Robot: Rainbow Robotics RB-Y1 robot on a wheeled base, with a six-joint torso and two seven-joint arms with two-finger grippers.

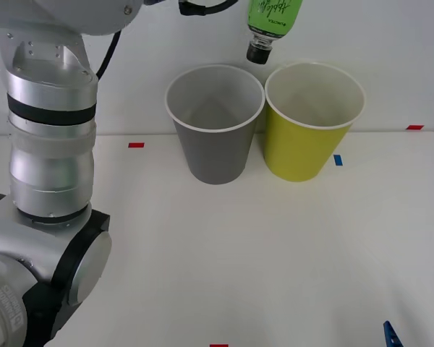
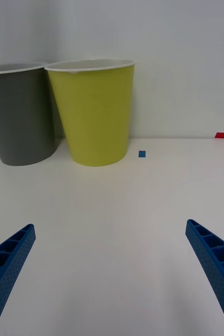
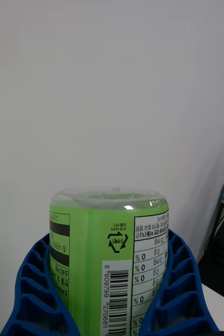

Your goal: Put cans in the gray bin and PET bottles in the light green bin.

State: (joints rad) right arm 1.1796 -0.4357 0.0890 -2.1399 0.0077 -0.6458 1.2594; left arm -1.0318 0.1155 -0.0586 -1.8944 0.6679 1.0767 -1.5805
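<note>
The PET bottle (image 1: 273, 18), green-labelled with a black cap, hangs upside down above the gap between the two bins, its cap seen just beyond the light green bin's (image 1: 304, 148) far-left rim. My left gripper (image 3: 109, 294) is shut on the PET bottle (image 3: 109, 236), blue fingers (image 3: 35, 283) wrapped round its sides. The gray bin (image 1: 215, 148) stands to the left, touching the light green one. My right gripper (image 2: 112, 273) is open and low over the table, facing the light green bin (image 2: 96, 115) and the gray bin (image 2: 20, 121). Its fingertip (image 1: 392, 336) shows at the front right. Cans are out of view.
My left arm's silver body (image 1: 50, 144) rises along the left side. Small tape marks lie on the white table (image 1: 239, 253): red (image 1: 136, 144), red (image 1: 415, 127) and blue (image 1: 338, 160). A white wall stands close behind the bins.
</note>
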